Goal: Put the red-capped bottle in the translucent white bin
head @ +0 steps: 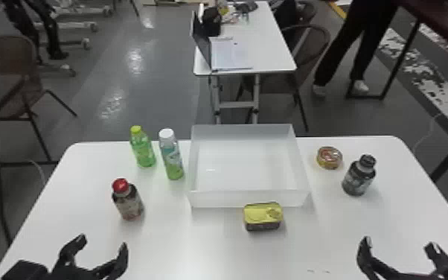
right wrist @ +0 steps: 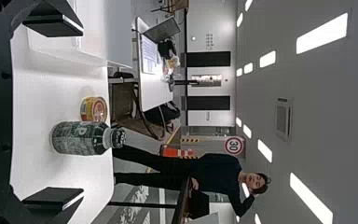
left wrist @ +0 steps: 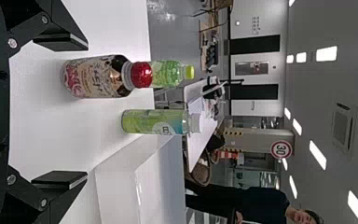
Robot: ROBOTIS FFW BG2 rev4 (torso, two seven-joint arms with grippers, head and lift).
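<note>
To do now, judging by the layout: reach for the red-capped bottle [head: 128, 203] with the left hand [head: 102, 241]. Standing upright on the tabletop [head: 182, 249], to the left of the translucent white bin [head: 249, 199] and just ahead of the left hand, with fingers spread and nothing gripped. Leave the right hand [head: 399, 242] parked at the near right, also open and empty.

Centre on the bottle before going forward: off-centre in the left wrist view, nearer the finger away from the bin. Come in level, one finger down each side. Aim for mid-body, below the cap; hard to tell from here how far to drop first. Close evenly on the round body to avoid a twist or tip. Don't overshoot into the white-capped bottle [head: 171, 156] or the green bottle [head: 143, 149] farther back.

Once firmly gripped, lift straight up, higher than the bin's wall, then carry across to the right. Keep clear of the white-capped bottle and the yellow tin [head: 262, 216]. Lower upright onto the bin floor, let settle, then release and back out upward.
</note>
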